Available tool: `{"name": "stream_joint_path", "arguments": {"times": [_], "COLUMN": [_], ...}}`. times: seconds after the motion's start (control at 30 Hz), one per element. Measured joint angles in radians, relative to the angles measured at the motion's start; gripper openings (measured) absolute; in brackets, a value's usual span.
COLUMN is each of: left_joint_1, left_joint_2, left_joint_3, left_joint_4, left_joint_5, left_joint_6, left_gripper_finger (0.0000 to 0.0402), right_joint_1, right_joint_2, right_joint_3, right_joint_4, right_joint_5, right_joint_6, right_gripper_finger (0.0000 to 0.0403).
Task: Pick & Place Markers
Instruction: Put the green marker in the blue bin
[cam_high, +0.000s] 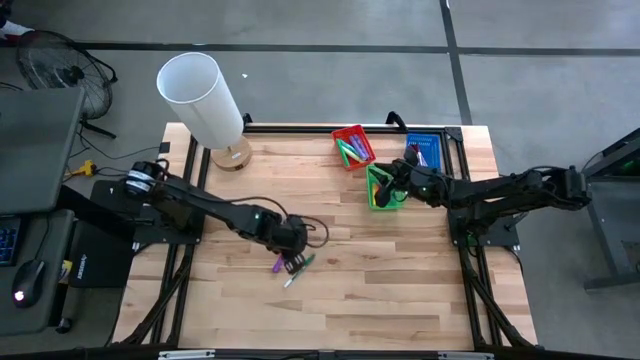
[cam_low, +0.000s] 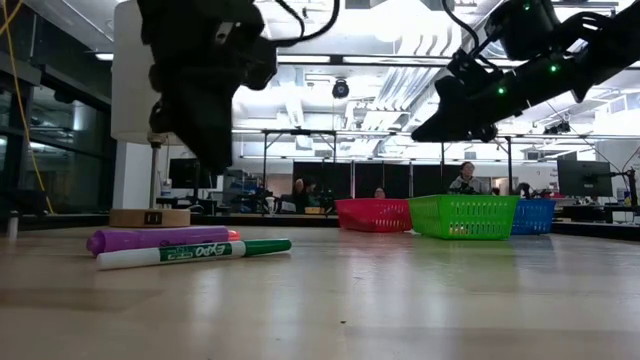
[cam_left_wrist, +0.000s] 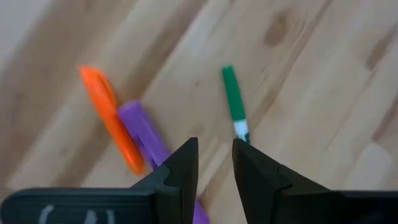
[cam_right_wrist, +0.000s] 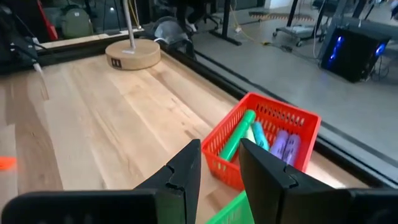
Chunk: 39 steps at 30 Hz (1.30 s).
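**Three markers loose mid-desk, both grippers hanging empty**

The left gripper (cam_high: 293, 262) sits over the middle of the desk (cam_high: 400, 290), right above the loose markers. Its wrist view shows the fingers (cam_left_wrist: 177, 171) parted by a narrow gap with nothing between them, so it's released, not holding anything. From the low view it hangs clear of the wood.

Below it lie three markers: an orange one (cam_left_wrist: 112, 118) and a purple one (cam_left_wrist: 144, 134) lying side by side and touching, and a green one (cam_left_wrist: 234, 99) with a white barrel a little apart from them. In the low view the purple marker (cam_low: 160, 239) lies behind the green marker (cam_low: 195, 252), both flat on the wood, with just the orange tip poking out past the purple one.

The right gripper (cam_high: 390, 183) is up over the green tray (cam_high: 383, 190), near the far right of the desk. Same story: a small gap between its fingers (cam_right_wrist: 180, 171), nothing gripped. Past them you can see the red tray (cam_right_wrist: 267, 140) with a green marker, a teal one and a couple of purple ones lying in it.

Tray order along the far edge is red (cam_high: 353, 146), then green a bit nearer, then blue (cam_high: 424, 150) by the corner. In the low view they line up red (cam_low: 373, 214), green (cam_low: 463, 216), blue (cam_low: 533, 215).

Other clutter: a lamp with a big white shade (cam_high: 199, 97) on a round wooden base (cam_high: 231, 155) at the far left corner, well apart from the markers. A black cable (cam_high: 235, 205) loops along the left arm. People (cam_low: 465, 178) sit way back in the room behind.
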Motion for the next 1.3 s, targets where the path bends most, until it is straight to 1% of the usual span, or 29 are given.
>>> {"name": "stream_joint_path", "arguments": {"times": [0.1,0.2,0.33,0.4,0.43,0.5,0.57,0.7,0.97,1.1,1.3], "left_joint_1": [-0.009,-0.021,-0.032,-0.033,-0.033,-0.032,-0.031,-0.032,-0.032,-0.032,-0.032], "left_joint_2": [0.042,0.104,0.208,0.256,0.276,0.307,0.327,0.334,0.336,0.336,0.335], "left_joint_3": [0.021,0.094,0.243,0.307,0.335,0.375,0.386,0.391,0.391,0.391,0.391], "left_joint_4": [-0.019,-0.061,-0.218,-0.351,-0.384,-0.395,-0.414,-0.39,-0.355,-0.344,-0.32], "left_joint_5": [0.016,0.019,0.0,-0.018,-0.019,-0.017,-0.002,0.034,0.034,0.063,0.064], "left_joint_6": [-0.023,-0.033,-0.014,-0.014,-0.014,-0.013,-0.013,-0.006,-0.013,-0.005,-0.005], "left_gripper_finger": [0.0097,0.0097,0.0097,0.0097,0.0097,0.0097,0.0097,0.0097,0.0097,0.0097,0.0097], "right_joint_1": [0.005,0.025,0.05,0.063,0.068,0.08,0.093,0.116,0.143,0.144,0.144], "right_joint_2": [0.0,0.0,0.0,0.0,0.0,0.0,0.0,0.0,0.0,0.0,0.0], "right_joint_3": [0.0,0.0,0.0,0.0,0.0,0.0,0.0,0.0,0.0,0.0,0.0], "right_joint_4": [-0.013,-0.014,-0.028,-0.039,-0.048,-0.063,-0.076,-0.094,-0.113,-0.116,-0.122], "right_joint_5": [-0.006,-0.008,-0.009,-0.008,-0.008,-0.009,-0.006,0.003,0.007,0.003,0.001], "right_joint_6": [0.019,0.022,0.02,0.021,0.022,0.023,0.027,0.027,0.027,0.035,0.049], "right_gripper_finger": [0.0098,0.0098,0.0098,0.0098,0.0098,0.0098,0.0098,0.0098,0.0098,0.0098,0.0098]}}
